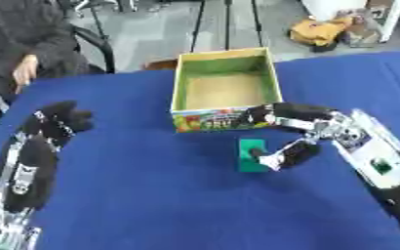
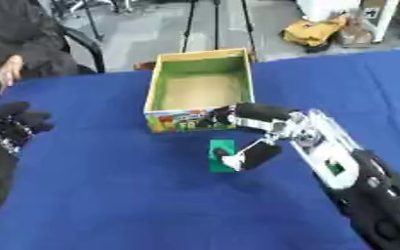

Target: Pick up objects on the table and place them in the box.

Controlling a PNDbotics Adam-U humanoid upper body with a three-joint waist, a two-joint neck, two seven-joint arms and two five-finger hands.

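A small flat green block (image 1: 252,154) lies on the blue table just in front of the box. The box (image 1: 225,88) is open-topped cardboard with green inner walls and a colourful printed front; I see nothing inside it. My right hand (image 1: 293,134) reaches in from the right, its fingers stretched to the outside of the box's front wall and its thumb (image 1: 282,157) touching the block's right edge. The block rests on the cloth, not lifted. My left hand (image 1: 56,121) lies at the far left of the table, fingers loosely curled and holding nothing.
A blue cloth covers the table (image 1: 152,195). A person sits at the far left edge beside a black chair, away from the box. Yellow clutter (image 1: 319,30) lies on the floor beyond the table.
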